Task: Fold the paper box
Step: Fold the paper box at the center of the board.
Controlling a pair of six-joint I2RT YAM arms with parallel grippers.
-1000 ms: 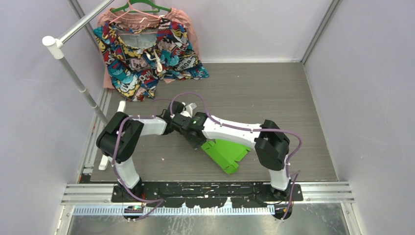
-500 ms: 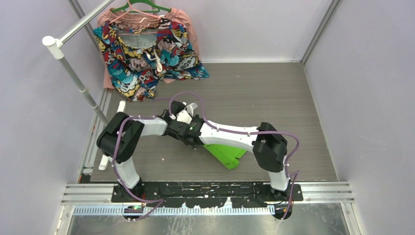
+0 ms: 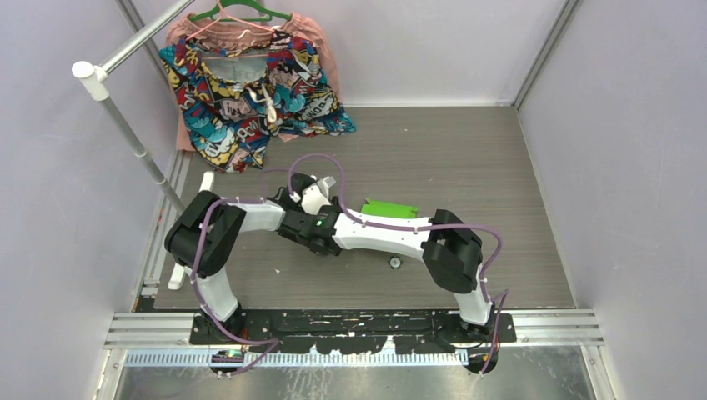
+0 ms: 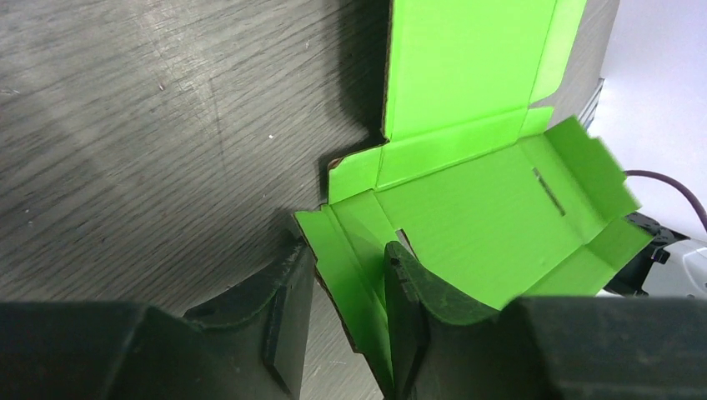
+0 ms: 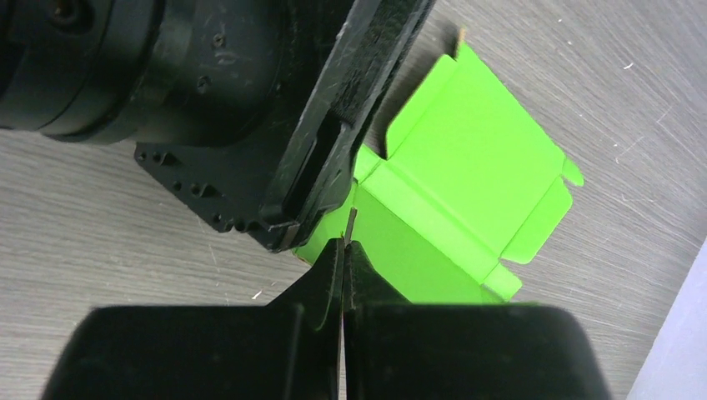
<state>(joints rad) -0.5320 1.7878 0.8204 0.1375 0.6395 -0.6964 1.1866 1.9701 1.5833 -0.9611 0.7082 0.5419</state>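
Observation:
The paper box (image 4: 467,192) is a lime-green die-cut card, partly folded, with flaps and tabs. From above only a strip of the paper box (image 3: 389,208) shows behind the right arm (image 3: 383,235). My left gripper (image 4: 348,250) is part open, with a folded corner flap between its fingers. My right gripper (image 5: 344,243) is shut on a thin card edge of the paper box (image 5: 467,167). The left gripper's fingers (image 5: 358,92) reach in right beside it. Both grippers meet at the same corner of the box.
A patterned garment (image 3: 250,92) on a pink hanger hangs at the back left from a white rail (image 3: 125,125). A small dark round object (image 3: 393,263) lies on the grey table (image 3: 467,158) near the right arm. White walls stand on three sides.
The box has swung up from lying flat in front of the right arm to standing behind it. The right arm shifted left and down. A small dark object now shows on the table.

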